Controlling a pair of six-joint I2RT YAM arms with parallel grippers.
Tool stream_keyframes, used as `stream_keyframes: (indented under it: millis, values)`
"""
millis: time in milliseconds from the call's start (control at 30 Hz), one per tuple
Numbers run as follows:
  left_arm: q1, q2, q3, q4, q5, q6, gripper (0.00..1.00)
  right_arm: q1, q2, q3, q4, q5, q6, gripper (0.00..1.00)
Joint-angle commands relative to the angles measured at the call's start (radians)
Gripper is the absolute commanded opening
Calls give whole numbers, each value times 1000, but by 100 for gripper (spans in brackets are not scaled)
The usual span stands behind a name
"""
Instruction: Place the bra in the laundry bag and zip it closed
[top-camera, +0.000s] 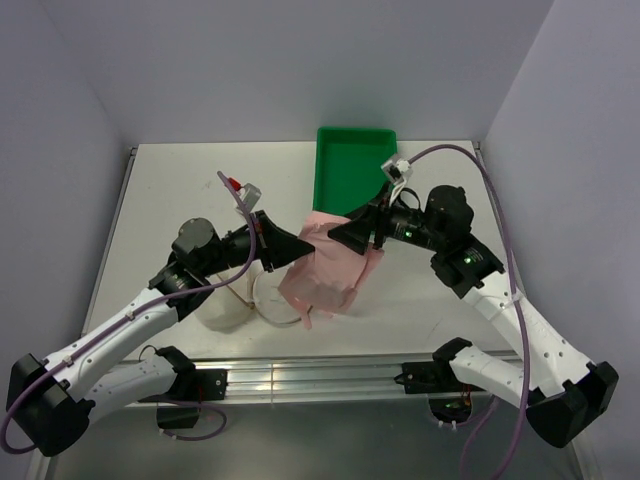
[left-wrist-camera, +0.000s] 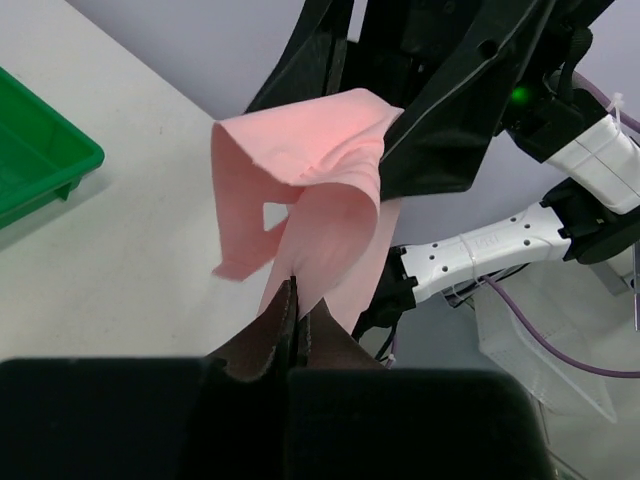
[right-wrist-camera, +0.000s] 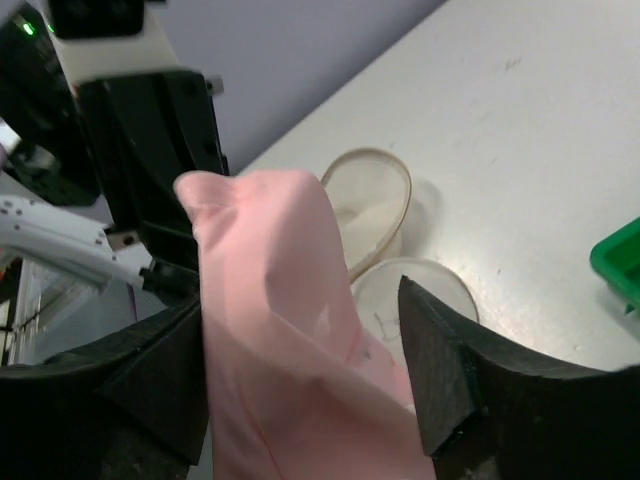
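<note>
Two arms meet over the middle of the table (top-camera: 180, 190), both at the bra (top-camera: 325, 275). It's pale pink and held up off the surface betw. them, draped in loose folds (can't tell if its lowest edge brushes the bag underneath).

Left gripper (left-wrist-camera: 293, 292): fingers pinched flat together on a lower fold of the pink fabric, no gap showing in the left wrist view. The rest of the garment rises away from it toward the other arm.

Right gripper (right-wrist-camera: 298, 300): jaws spread wide apart, w/ bunched fabric filling most of the space betw. them and lying against one finger. Can't tell whether it's pressing the cloth at all.

Laundry bag (right-wrist-camera: 375, 215): cream mesh, lying on the table below the bra and partly under the left arm's wrist in the top view. Its tan-edged mouth gapes, w/ a round end showing just beside it. Bra is outside the bag.

Green tray (top-camera: 350, 170) sits at the far side of the table, behind the right gripper.
</note>
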Motion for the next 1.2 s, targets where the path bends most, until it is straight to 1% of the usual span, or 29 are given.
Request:
stream_keyframes:
  millis: [0, 33, 67, 133, 167, 200, 267, 300, 333, 467, 600, 767, 833, 867, 933, 967, 1033, 1067, 1100, 1167]
  values:
    - [-12, -7, 47, 34, -18, 21, 0, 29, -18, 13, -9, -21, -40, 70]
    - [-10, -8, 47, 29, -29, 24, 0, 29, -27, 1, 7, -30, -33, 64]
    - [-10, -8, 47, 25, -37, 26, 0, 29, -44, -4, 33, -28, -24, 43]
    - [-10, -4, 44, 21, -37, 25, 1, 29, -61, -4, 41, 24, -12, 22]
    - [-10, -2, 39, 21, -35, 21, 6, 29, -62, 2, 34, 42, -12, 6]
    - [-10, -7, 35, 20, -43, 21, 26, 29, -59, 8, 28, 65, -13, 1]
    - [-10, -15, 15, 17, -44, 21, 72, 27, -36, 45, 4, 71, -23, 0]
    - [-10, -24, 7, 11, -41, 23, 87, 27, -27, 59, -7, 74, -33, 0]
    - [-10, -31, -8, 0, -37, 29, 99, 27, -16, 94, -21, 83, -36, 0]
    - [-10, -64, -57, 1, -12, 38, 99, 27, 19, 183, -61, 90, -50, 0]
    - [-13, -58, -76, 3, 17, 43, 99, 27, 39, 290, -102, 85, -66, 0]
    - [-15, -29, -79, 12, 29, 52, 99, 26, 45, 340, -122, 51, -56, 0]
    - [-16, -22, -74, 35, 49, 45, 93, 27, 40, 344, -128, 62, -58, 0]
    - [-21, -18, -70, 37, 48, 44, 76, 27, 37, 346, -131, 67, -61, 0]
    - [-23, -16, -60, 34, 38, 44, 58, 27, 30, 346, -133, 61, -61, 0]
    - [-23, -16, -57, 34, 31, 41, 36, 27, 28, 347, -139, 61, -69, 0]
    - [-23, -13, -44, 40, 28, 28, 17, 27, 25, 357, -172, 79, -90, 0]
    - [-23, -2, -36, 40, 25, 18, 10, 29, 22, 358, -188, 85, -121, 0]
    - [-23, 5, -27, 31, -6, -4, 0, 30, 16, 350, -202, 91, -141, 0]
    - [-23, 39, 5, -1, -32, -35, 0, 40, -19, 328, -226, 128, -205, 0]
